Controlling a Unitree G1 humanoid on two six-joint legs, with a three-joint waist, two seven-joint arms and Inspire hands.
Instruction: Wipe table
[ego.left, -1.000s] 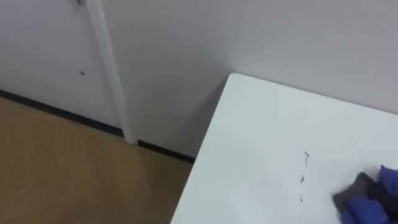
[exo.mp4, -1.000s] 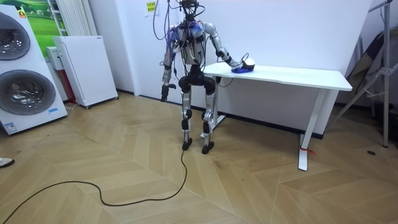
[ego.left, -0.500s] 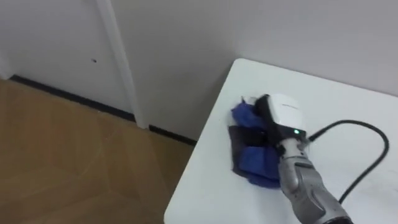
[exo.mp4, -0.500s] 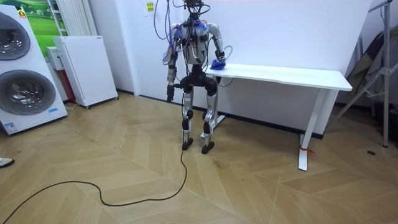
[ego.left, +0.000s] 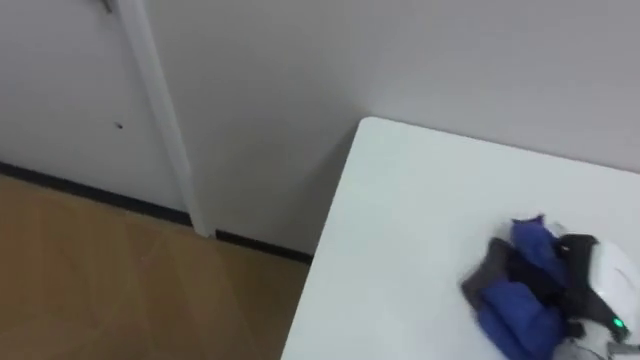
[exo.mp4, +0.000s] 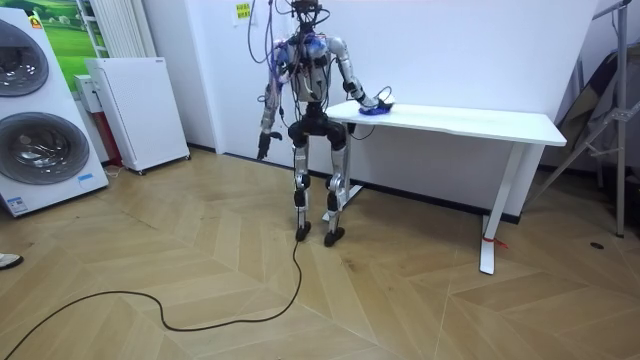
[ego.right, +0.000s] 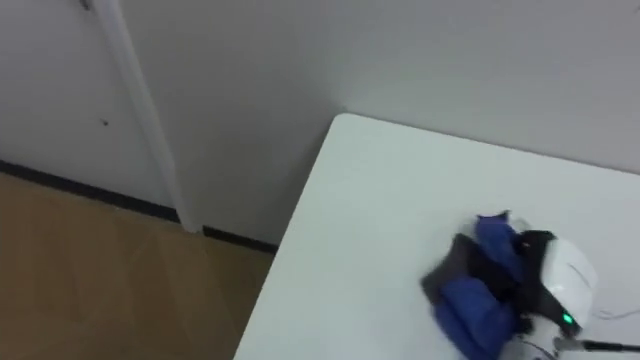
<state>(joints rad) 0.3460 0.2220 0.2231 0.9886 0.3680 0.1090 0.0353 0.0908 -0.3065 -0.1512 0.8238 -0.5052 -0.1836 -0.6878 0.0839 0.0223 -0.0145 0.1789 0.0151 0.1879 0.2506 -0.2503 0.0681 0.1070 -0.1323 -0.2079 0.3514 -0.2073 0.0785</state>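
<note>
I stand at the left end of a white table (ego.left: 420, 200), close to its corner. My right hand (ego.left: 590, 275), with a white cover on its back, rests on the tabletop at the lower right of the eye views. It is shut on a bunched blue cloth (ego.left: 515, 310) with a dark grey patch, and the cloth lies against the table. In the room view the right hand (exo.mp4: 378, 103) reaches over the table's end, and my left hand (exo.mp4: 261, 150) hangs at my side, too small to read.
The table's left edge drops to wooden floor (ego.left: 90, 270) beside a white wall with a white upright trim (ego.left: 160, 120) and dark skirting. In the room view, washing machines (exo.mp4: 35, 110) and a white cabinet (exo.mp4: 135, 110) stand at the left, metal stands (exo.mp4: 600, 110) at the right.
Half a second ago the right hand had brought the cloth to the table's left corner; now it has swept back to the right. The head camera shifted too.
</note>
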